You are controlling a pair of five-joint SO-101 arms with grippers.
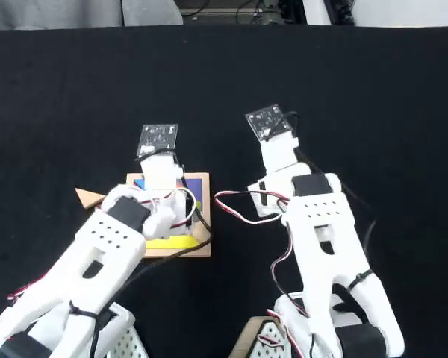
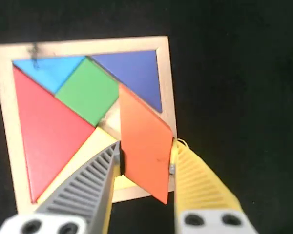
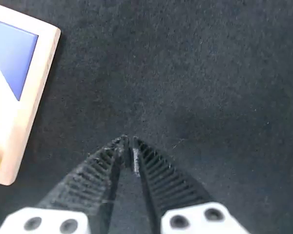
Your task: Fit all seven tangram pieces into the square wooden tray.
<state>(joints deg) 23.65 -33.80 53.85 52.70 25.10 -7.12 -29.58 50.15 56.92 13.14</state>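
Our left hand (image 2: pixel 145 155) grips the orange parallelogram (image 2: pixel 144 127) over the tray (image 2: pixel 88 45) gap to seat it, while our right hand (image 3: pixel 129 144) sits closed and empty beside the tray.

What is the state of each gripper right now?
Left gripper: closed on the orange piece, at the wooden tray.
Right gripper: closed, holding nothing.

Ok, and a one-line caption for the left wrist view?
Left arm's jaws grip the orange parallelogram piece, lying askew across the rim of the partly filled square wooden tray.
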